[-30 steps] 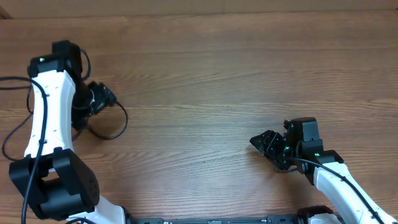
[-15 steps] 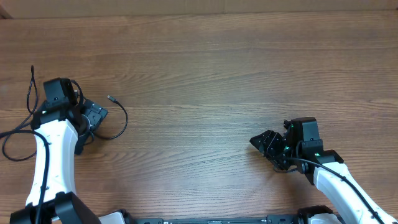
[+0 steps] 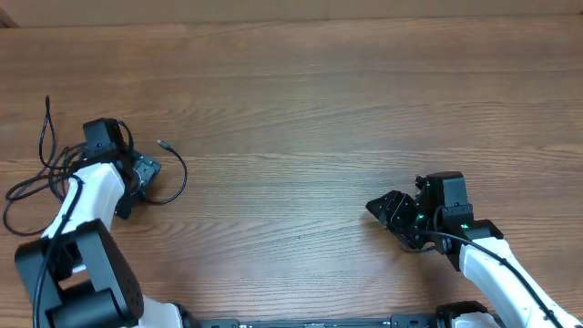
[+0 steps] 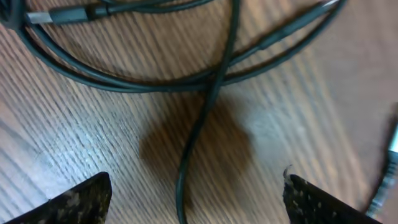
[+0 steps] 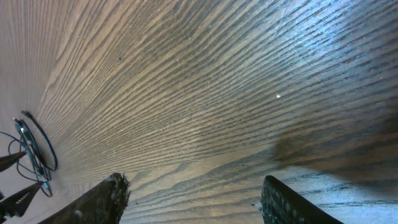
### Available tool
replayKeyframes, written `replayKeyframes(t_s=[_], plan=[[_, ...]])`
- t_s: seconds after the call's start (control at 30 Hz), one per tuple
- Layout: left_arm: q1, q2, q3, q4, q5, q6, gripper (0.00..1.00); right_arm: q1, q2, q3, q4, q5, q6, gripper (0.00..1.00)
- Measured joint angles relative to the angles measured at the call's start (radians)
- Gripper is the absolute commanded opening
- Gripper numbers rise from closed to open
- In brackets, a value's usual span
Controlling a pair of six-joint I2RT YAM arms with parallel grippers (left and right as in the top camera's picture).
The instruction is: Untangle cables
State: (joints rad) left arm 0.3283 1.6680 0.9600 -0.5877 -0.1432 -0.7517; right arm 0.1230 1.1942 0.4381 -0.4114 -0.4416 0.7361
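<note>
The cables point(image 3: 178, 178) are thin black cords lying tangled at the table's far left. One loop curves right of my left gripper point(image 3: 137, 180) and ends in a small plug point(image 3: 161, 143). More strands point(image 3: 44, 146) spread out to the left of the arm. In the left wrist view my left gripper point(image 4: 199, 200) stands open just above the wood, and one cable strand point(image 4: 198, 134) runs between its fingertips without being pinched. A silvery plug point(image 4: 45, 17) lies at the top left. My right gripper point(image 3: 375, 208) rests open and empty at the right point(image 5: 196, 202).
The table's far edge point(image 3: 291, 20) runs along the top of the overhead view. Bare wood separates the two arms. From the right wrist the cables point(image 5: 32, 149) show small and far off at the left. The arm bases point(image 3: 301, 322) sit at the near edge.
My left arm has drawn back from a farther reach and turned, bringing its gripper low over the cable loop. The loop's plug end now lies uncovered. The right arm has not moved.
</note>
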Motion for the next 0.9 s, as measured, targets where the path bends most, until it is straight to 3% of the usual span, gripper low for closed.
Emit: replayKeyframes(t_s=[0.17,0.33,0.43,0.73,0.9], plan=[[0.000,0.071,0.000,0.001,-0.019,-0.001,0.79,0.000,0.000,0.000,0.000,0.000,0.000,0.67],[0.000,0.093,0.001,0.004,-0.027,-0.002,0.38,0.000,0.000,0.000,0.000,0.000,0.000,0.67],[0.000,0.093,0.001,-0.001,-0.027,-0.005,0.06,0.000,0.000,0.000,0.000,0.000,0.000,0.67],[0.000,0.093,0.032,-0.097,-0.006,0.002,0.04,0.000,0.000,0.000,0.000,0.000,0.000,0.67],[0.000,0.050,0.157,-0.154,0.012,0.061,0.04,0.000,0.000,0.000,0.000,0.000,0.000,0.67]])
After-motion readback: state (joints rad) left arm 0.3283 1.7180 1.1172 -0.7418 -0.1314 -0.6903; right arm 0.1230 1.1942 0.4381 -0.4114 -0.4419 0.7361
